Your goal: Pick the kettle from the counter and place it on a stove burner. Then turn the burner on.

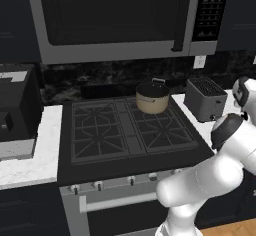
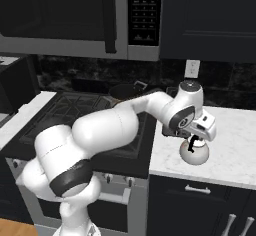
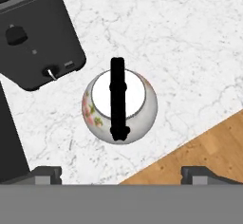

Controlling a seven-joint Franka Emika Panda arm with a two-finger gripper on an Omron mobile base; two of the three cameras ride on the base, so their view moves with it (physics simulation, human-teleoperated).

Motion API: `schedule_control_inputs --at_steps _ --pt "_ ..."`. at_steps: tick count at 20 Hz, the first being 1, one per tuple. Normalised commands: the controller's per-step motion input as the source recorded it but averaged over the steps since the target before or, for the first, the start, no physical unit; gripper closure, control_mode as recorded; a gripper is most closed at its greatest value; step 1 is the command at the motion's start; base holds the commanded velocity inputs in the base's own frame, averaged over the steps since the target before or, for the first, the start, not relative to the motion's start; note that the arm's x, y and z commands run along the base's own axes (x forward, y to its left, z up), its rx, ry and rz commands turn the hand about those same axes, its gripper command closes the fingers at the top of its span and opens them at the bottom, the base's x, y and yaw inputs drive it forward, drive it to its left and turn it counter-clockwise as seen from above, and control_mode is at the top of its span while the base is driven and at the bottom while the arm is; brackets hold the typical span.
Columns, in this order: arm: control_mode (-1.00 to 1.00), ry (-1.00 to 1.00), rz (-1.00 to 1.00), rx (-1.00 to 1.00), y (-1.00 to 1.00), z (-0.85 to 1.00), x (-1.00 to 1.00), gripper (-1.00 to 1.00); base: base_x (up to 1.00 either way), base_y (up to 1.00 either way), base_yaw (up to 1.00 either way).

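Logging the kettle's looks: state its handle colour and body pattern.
The kettle has a black handle and a white body with a small pink-and-green floral print on its side, clearest in the hand view.

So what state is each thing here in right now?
Kettle: upright on the counter, lid on, not held.
Pincer: open, above the kettle.
Pot: on a rear burner, lid on.
Toaster: on the counter beside the stove, slots empty.
Microwave: door shut.
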Motion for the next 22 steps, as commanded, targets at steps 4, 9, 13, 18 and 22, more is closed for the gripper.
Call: schedule_control_inputs --at_steps 4,9,13,18,22 --pt "-1.00 0.04 0.00 0.00 -0.03 -0.21 0.03 -1.00 0.00 0.00 0.00" --pt "-1.00 0.00 0.00 0.00 0.00 -0.43 0.14 -1.00 0.00 0.00 0.00" --pt "-1.00 -0.04 0.00 0.00 -0.03 -0.29 0.16 -1.00 0.00 0.00 0.00" --pt "-1.00 -0.10 0.00 0.00 -0.10 -0.18 0.18 -1.00 0.00 0.00 0.00" --pt "-1.00 -0.02 0.00 0.00 -0.11 -0.05 0.24 -1.00 0.00 0.00 0.00"
